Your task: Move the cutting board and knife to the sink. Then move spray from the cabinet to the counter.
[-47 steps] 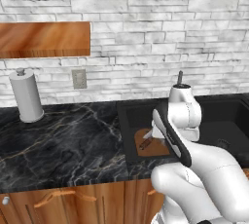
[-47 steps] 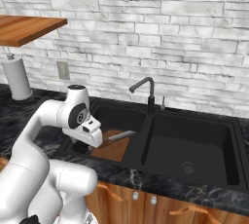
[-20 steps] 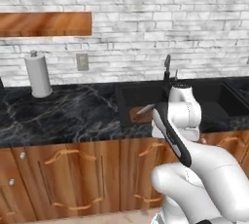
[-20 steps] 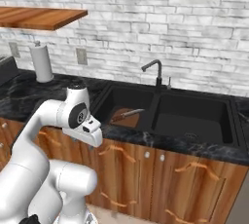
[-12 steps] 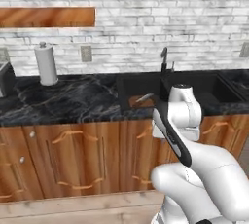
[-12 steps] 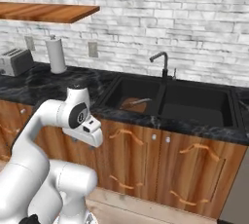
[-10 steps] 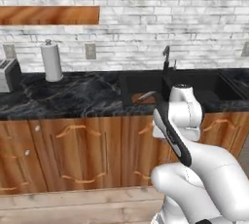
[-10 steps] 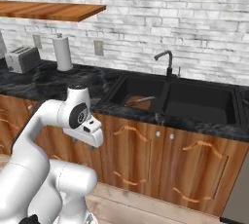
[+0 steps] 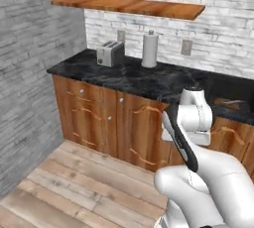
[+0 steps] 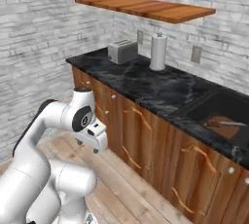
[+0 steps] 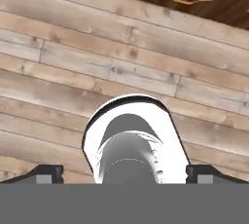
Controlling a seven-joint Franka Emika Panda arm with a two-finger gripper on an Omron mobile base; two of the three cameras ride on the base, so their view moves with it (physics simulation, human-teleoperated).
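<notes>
The board lies in the sink at 3 o'clock in the right base view, the knife on it. I judge the spray comes next. My tool hangs apart and empty over the floor. The shelf at 12 o'clock is seen from slightly above; there's nothing on it. Reaching blind risks clipping its edge, or the toaster on the bench.
</notes>
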